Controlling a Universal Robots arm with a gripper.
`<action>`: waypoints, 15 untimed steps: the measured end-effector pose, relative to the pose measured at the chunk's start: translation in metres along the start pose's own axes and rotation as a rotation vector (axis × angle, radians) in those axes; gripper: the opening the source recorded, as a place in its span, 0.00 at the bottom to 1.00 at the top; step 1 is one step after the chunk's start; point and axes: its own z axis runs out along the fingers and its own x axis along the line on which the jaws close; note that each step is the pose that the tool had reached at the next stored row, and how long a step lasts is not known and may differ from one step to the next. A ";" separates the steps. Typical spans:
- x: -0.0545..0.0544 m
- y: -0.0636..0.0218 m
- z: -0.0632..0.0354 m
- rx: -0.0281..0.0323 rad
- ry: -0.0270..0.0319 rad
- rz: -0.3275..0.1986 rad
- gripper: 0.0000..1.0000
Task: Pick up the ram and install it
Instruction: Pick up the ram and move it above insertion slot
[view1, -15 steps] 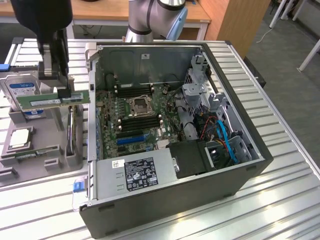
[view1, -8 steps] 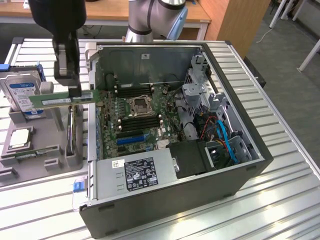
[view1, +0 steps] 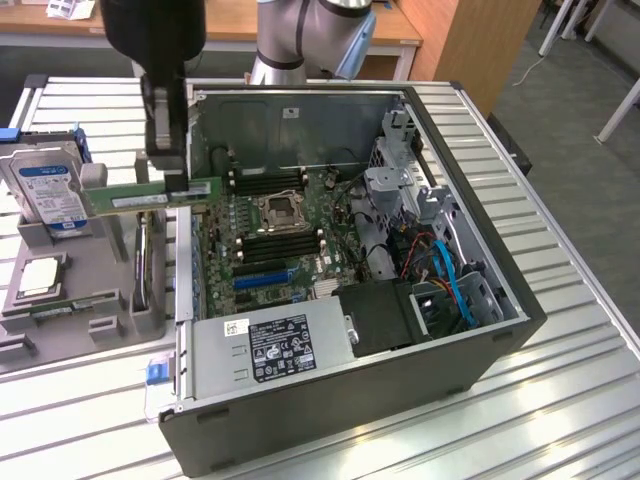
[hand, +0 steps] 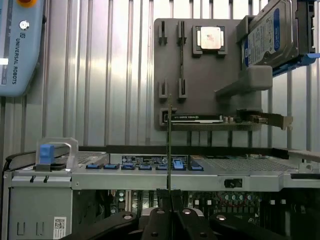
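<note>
The gripper (view1: 176, 184) hangs at about ten o'clock from the middle of the open computer case (view1: 350, 400). It is closed tight on the ram (view1: 128, 200) and nothing else touches it. The fingers (hand: 157, 216) pinch the thin green stick from both flat sides. In the wrist view the ram (hand: 169, 145) appears edge-on, as one straight line rising from between them.

The stick is in the air, level, with its long side running from nine to three o'clock in the exterior view. One end is over the grey holder (view1: 100, 250), the other just above the case's side wall. I think it is held so because the black memory slots (view1: 280, 240) on the motherboard (view1: 300, 265) run the same way. With the free long edge facing downward, it is already lined for them, but it is not yet above them.

The case lies on its side, surely so that the board is reachable from above. The hard drive (view1: 50, 185) and the processor chip (view1: 40, 275) rest in the holder, at nine and seven o'clock from the ram.
</note>
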 end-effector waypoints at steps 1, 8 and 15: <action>0.000 -0.0031 -0.0001 0.0000 0.0000 0.000 0.12; 0.000 -0.0259 -0.0011 0.0000 0.0000 0.000 0.12; 0.000 -0.0491 -0.0020 0.0001 0.0000 0.000 0.12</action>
